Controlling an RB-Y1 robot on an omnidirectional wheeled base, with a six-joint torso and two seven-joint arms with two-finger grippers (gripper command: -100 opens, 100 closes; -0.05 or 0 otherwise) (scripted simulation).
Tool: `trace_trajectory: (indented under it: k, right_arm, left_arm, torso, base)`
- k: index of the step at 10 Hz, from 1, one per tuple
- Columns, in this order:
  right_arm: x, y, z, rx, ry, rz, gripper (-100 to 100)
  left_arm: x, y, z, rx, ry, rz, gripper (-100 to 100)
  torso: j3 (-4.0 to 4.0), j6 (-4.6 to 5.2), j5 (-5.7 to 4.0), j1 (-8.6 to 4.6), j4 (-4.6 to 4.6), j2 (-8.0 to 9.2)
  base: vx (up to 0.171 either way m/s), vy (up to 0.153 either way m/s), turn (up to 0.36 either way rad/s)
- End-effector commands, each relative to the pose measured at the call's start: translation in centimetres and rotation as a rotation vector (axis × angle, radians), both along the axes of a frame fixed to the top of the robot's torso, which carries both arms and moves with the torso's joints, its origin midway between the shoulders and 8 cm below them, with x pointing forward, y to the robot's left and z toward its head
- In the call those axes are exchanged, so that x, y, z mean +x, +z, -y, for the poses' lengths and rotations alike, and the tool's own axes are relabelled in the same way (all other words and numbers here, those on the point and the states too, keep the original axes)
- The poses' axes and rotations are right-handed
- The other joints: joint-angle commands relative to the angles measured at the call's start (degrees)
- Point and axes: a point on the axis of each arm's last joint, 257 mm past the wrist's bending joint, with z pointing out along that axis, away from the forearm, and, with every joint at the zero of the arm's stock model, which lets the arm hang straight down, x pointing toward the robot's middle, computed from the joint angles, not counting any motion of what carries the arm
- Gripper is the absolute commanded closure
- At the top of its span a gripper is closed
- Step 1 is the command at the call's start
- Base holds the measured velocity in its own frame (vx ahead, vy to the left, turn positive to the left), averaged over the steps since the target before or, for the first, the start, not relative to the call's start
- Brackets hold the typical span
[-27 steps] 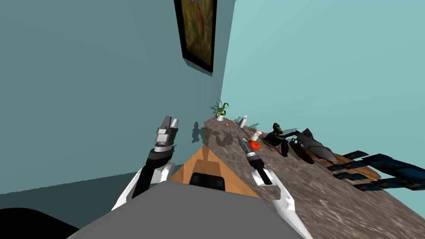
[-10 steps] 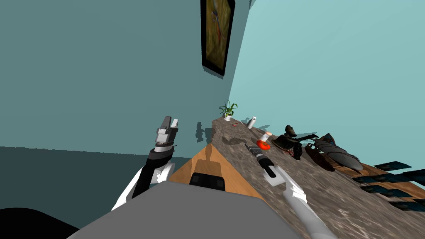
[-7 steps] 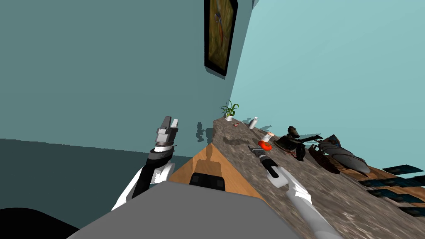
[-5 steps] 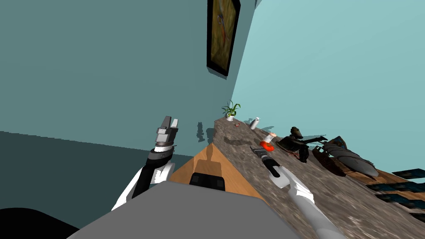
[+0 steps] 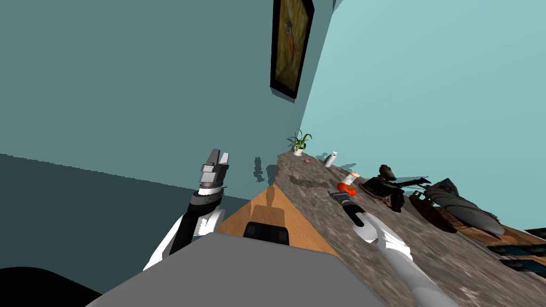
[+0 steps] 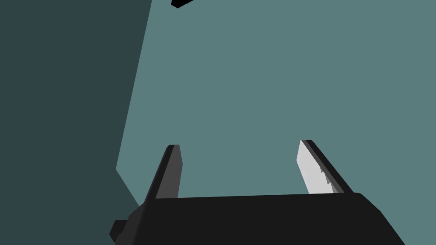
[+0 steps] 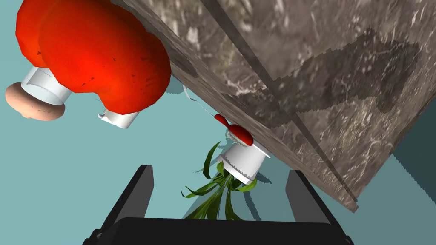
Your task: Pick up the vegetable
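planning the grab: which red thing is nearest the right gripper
The big red vegetable, close by the right gripper; the small red one lies beside the plant pot.

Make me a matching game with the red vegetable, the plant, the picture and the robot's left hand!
1. red vegetable
2. potted plant
3. framed picture
4. left gripper

a. hanging on the wall
b. open, raised off to the side of the countertop
c. at the countertop's far corner
d. close ahead of the open right gripper

Pairs: 1-d, 2-c, 3-a, 4-b
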Motion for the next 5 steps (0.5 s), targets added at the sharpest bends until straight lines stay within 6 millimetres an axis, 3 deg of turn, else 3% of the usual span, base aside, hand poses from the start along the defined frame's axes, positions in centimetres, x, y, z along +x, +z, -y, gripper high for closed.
trace_trajectory:
  k: [1,2,5]
  right_arm:
    - [-0.7,0.0,2.7,-0.087,-0.029,-0.040,-100]
    - [-1.0,-0.3,3.0,-0.087,-0.036,-0.047,-100]
    - [-2.5,0.3,7.9,-0.229,-0.097,-0.127,-100]
  left_arm:
    - [0.0,0.0,0.0,0.000,0.000,0.000,0]
    - [0.0,0.0,0.0,0.000,0.000,0.000,0]
    - [0.0,0.0,0.0,0.000,0.000,0.000,0]
  torso:
    - [0.00,0.00,0.00,0.00,0.00,0.00]
    - [0.01,0.01,-0.01,0.02,0.00,0.02]
    - [-0.01,0.00,-0.01,0.01,-0.01,-0.02]
  base:
    - [-0.025,0.030,0.110]
    - [-0.017,0.027,0.026]
    - [-0.009,0.024,0.088]
